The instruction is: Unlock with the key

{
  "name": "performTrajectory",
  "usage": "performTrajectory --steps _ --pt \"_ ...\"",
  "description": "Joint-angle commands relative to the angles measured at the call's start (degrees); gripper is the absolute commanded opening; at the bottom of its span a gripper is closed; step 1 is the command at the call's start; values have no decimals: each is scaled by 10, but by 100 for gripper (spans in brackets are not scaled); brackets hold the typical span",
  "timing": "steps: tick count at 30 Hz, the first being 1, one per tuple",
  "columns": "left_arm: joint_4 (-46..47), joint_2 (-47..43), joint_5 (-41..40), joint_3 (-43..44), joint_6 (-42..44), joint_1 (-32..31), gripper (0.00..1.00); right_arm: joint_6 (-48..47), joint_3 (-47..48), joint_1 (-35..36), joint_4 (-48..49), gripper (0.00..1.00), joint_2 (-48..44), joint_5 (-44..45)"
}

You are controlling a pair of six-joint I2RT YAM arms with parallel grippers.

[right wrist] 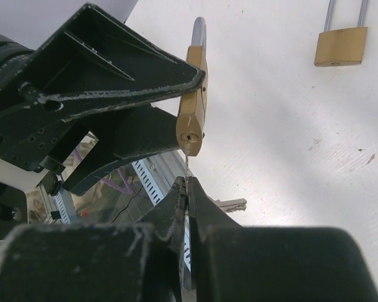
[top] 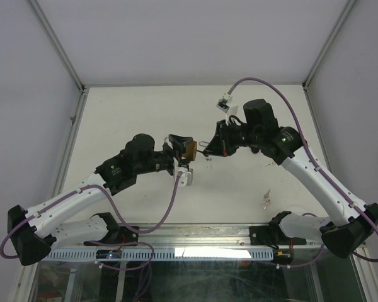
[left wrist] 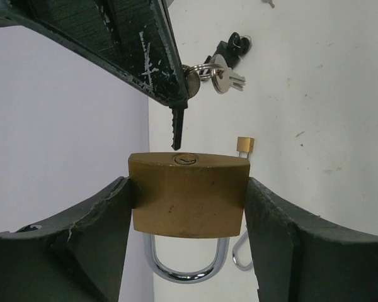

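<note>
A brass padlock (left wrist: 189, 195) is clamped by its sides between the fingers of my left gripper (left wrist: 186, 189), keyhole (left wrist: 184, 158) facing out and the steel shackle (left wrist: 186, 267) pointing back toward the wrist. My right gripper (right wrist: 189, 185) is shut on the key (right wrist: 186, 162), whose thin blade points at the padlock (right wrist: 193, 100). The blade tip (left wrist: 178, 141) sits right at the keyhole face, a touch to its left, with nearly the whole blade outside. A ring with a second key (left wrist: 225, 77) hangs beside the held one. In the top view both grippers meet at the padlock (top: 189, 150) above mid-table.
A second brass padlock (right wrist: 341, 45) with a long shackle lies on the white table below. A loose bunch of keys (top: 265, 199) lies near the front right. A white wrist camera sits on my right arm, and grey walls close in both sides.
</note>
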Motion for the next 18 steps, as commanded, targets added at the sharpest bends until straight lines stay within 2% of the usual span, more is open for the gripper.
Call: performTrajectory --steps 1,18 --pt "97 -7 -9 40 18 -9 0 13 10 4 50 0 -12 -1" --pt "138 5 -49 41 3 -19 0 24 -14 4 68 0 -12 23"
